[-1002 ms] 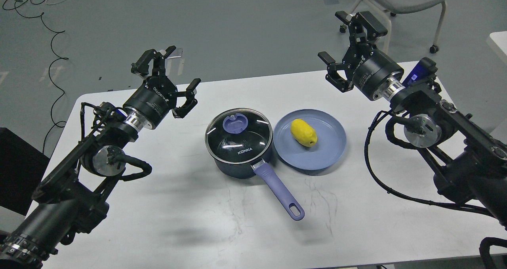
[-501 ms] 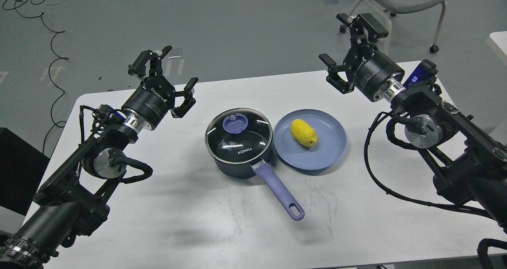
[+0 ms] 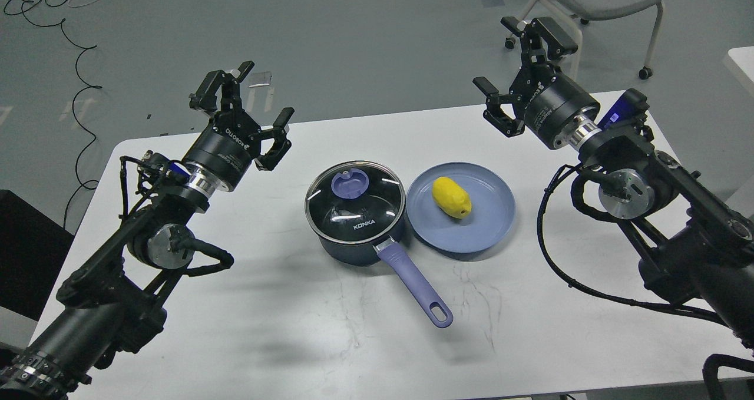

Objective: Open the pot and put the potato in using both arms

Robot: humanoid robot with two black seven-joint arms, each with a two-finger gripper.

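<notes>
The left end effector is held open, away from the pot. The lid knob should be approached from straight above. The potato lies on the plate; the right end effector is open.

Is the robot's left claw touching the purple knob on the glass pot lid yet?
Apart. The head view shows the open left gripper up and left of the round glass lid's purple knob, bare white table between them.
</notes>
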